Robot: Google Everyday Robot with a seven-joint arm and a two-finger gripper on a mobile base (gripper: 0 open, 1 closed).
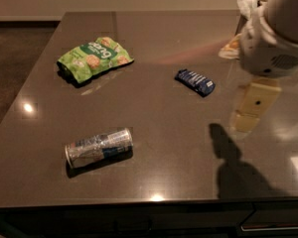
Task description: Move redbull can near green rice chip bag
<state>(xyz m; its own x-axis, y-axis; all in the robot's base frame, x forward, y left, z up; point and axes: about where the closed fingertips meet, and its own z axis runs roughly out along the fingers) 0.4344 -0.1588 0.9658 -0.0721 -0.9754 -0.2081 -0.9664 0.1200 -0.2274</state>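
A small dark blue packet (195, 81) lies on the glossy dark table (164, 133), right of centre.

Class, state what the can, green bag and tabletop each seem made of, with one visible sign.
Redbull can: probably metal, silvery sheen, blue panels. Green rice chip bag: seemingly thin plastic film, crinkled, glossy. Table: dark, polished, mirrors lights; stone or laminate, unclear. Gripper hovers at the right, touching none.
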